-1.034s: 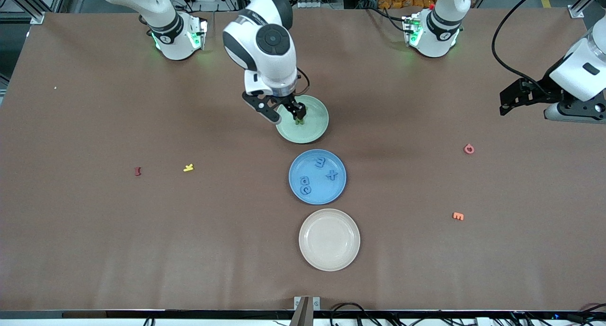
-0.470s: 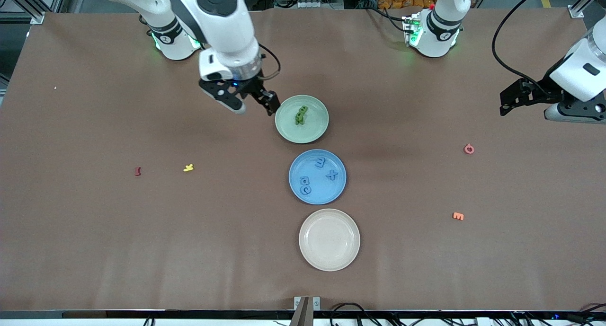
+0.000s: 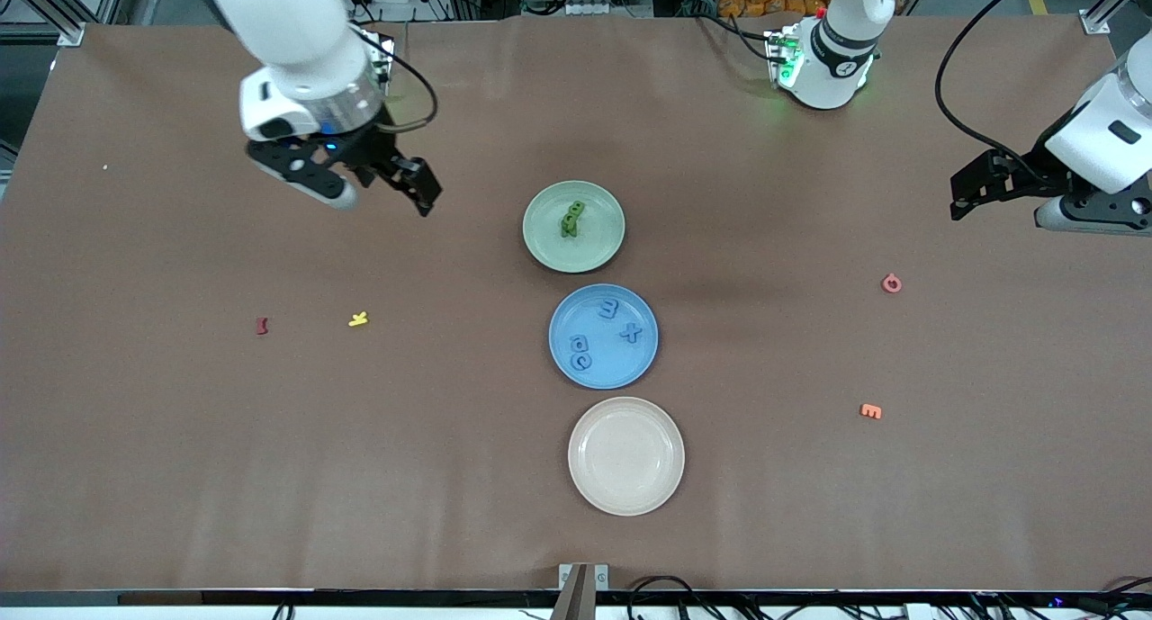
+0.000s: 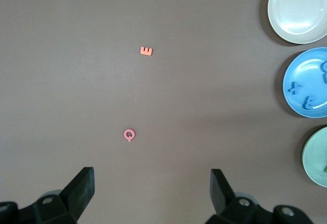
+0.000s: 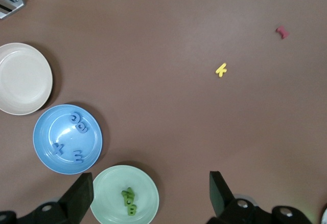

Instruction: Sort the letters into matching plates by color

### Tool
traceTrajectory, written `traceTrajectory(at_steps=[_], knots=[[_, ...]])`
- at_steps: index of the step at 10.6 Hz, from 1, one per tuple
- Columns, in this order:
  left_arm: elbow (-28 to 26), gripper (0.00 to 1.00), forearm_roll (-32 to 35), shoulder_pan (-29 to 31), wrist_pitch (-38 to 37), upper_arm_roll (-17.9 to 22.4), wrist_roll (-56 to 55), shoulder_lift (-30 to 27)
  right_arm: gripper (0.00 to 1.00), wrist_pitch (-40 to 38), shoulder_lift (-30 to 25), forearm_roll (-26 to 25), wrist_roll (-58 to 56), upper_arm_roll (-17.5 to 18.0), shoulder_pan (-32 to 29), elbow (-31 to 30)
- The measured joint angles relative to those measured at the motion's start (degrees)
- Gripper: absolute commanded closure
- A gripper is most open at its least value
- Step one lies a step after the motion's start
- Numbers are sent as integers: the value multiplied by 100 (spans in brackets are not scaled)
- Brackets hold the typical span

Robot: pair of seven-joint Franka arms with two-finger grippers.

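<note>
A small heap of green letters lies in the pale green plate. Several blue letters lie in the blue plate, which sits nearer the front camera. My right gripper hangs open and empty over bare table beside the green plate, toward the right arm's end. At the left arm's end my left gripper waits open above the table, nothing between its fingers.
A cream plate stands nearest the front camera. A red letter and a yellow letter lie toward the right arm's end. A pink letter and an orange letter lie toward the left arm's end.
My right gripper has pulled away from the green plate toward the right arm's end, leaving the green letters in the plate. The left arm has stayed still.
</note>
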Motion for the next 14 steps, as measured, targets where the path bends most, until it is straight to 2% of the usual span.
traceTrajectory(at_steps=[2,7,9,14], knots=[[0,0,0,-1,0,0,0,0,0,-271,-49,21,-743,-11,-417,304],[6,0,0,-47,4,-13,0,1,0,-640,-421,189,-2889,-117,-1358,386],[7,0,0,-50,4,-14,0,1,0,-661,-427,190,-3403,-227,-1488,386],[9,0,0,-27,7,-7,0,2,0,-927,-428,193,-4486,-778,-1464,663]])
